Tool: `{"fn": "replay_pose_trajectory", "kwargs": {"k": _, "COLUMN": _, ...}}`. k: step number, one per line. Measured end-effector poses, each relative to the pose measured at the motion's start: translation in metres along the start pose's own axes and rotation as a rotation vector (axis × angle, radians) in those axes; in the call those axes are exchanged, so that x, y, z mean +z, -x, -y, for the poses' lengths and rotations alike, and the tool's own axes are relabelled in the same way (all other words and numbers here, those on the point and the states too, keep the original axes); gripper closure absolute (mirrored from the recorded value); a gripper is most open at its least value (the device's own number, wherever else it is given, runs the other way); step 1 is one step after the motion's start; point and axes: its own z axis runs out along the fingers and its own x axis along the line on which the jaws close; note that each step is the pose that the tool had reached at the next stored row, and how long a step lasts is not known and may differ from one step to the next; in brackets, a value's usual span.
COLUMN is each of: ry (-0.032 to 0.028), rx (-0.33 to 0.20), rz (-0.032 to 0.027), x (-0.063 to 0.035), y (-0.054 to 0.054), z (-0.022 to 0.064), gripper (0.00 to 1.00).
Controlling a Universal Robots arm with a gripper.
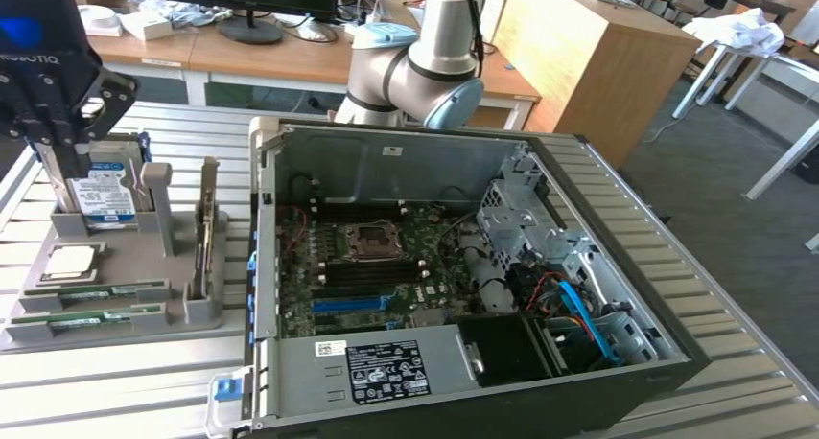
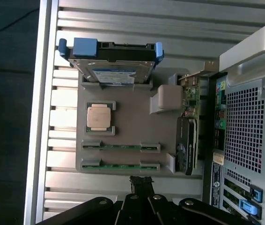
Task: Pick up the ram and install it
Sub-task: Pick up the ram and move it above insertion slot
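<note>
1. Two ram sticks stood on their long edges in slots of the grey tray point(image 1: 128, 335): the ram stick beside the processor point(image 2: 121, 146) and the ram stick at the tray's edge point(image 2: 121, 164). Neither was held, and neither was in the computer case point(image 1: 384, 161).
2. Risk of a bad grip: the sticks were thin, sat low in their slots and stood close together. Fingers coming down slightly off line would likely catch the tray wall or the neighbouring stick, or pinch one end and lift the board tilted.
3. Risk from the closed hand: with the fingers pressed together, a descent would probably knock the board rather than straddle it.
4. Risk at the case: the memory slots point(image 1: 371, 271) sat deep among cables and brackets. A stick carried crooked could jam against the slot or bend under pressure, and the arm could clip the case wall.
5. Pose: the gripper point(image 1: 60, 142) hung above the tray on the exterior view's left, fingers pointing down, empty and shut, apart from everything below. From the wrist, its tips point(image 2: 141, 180) looked down past the tray edge, near the outer stick. The arm's elbow point(image 1: 409, 75) stood behind the case.
</note>
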Motion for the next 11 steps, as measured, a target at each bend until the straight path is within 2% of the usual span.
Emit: {"fn": "replay_pose_trajectory", "kwargs": {"k": 11, "ry": 0.0051, "rx": -0.162, "rz": -0.0069, "x": 0.0004, "y": 0.0, "z": 0.0, "gripper": 0.9}}
